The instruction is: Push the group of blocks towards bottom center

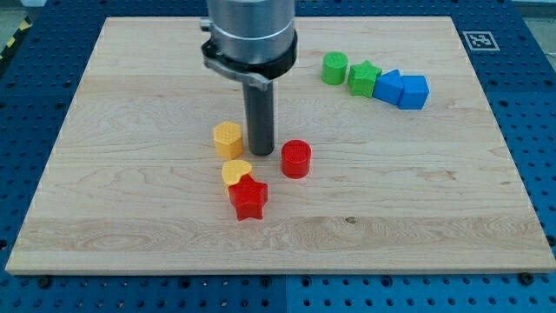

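My tip (261, 152) rests on the wooden board (130, 217) near its middle. It stands between a yellow hexagonal block (228, 138) just to its left and a red cylinder (296, 159) just to its right, close to both. Below it lie a yellow heart-shaped block (234, 171) and a red star block (248, 198), touching each other. At the view's top right sits a row of a green cylinder (334, 68), a green star (365, 78), and two blue blocks (387, 86) (413, 91), packed side by side.
The board lies on a blue perforated table (530, 113). A black-and-white marker tag (477, 39) sits off the board's top right corner. The arm's grey body (250, 30) hangs over the board's top centre.
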Available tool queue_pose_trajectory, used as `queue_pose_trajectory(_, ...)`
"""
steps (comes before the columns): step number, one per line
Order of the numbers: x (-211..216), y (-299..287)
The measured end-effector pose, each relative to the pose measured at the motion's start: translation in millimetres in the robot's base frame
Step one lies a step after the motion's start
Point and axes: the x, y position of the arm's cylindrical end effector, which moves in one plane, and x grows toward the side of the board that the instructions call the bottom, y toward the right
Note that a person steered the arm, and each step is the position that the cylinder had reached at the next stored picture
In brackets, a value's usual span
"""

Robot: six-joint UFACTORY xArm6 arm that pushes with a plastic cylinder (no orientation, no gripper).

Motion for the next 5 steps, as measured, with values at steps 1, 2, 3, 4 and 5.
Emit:
queue_pose_trajectory(1, -20.4, 14.7)
queue_pose_trajectory(2, -38.3, 4.4)
queue_pose_trajectory(3, -42.6, -34.0)
queue_pose_trajectory(4, -42.6, -78.8)
queue_pose_trajectory(5, -33.7, -89.6)
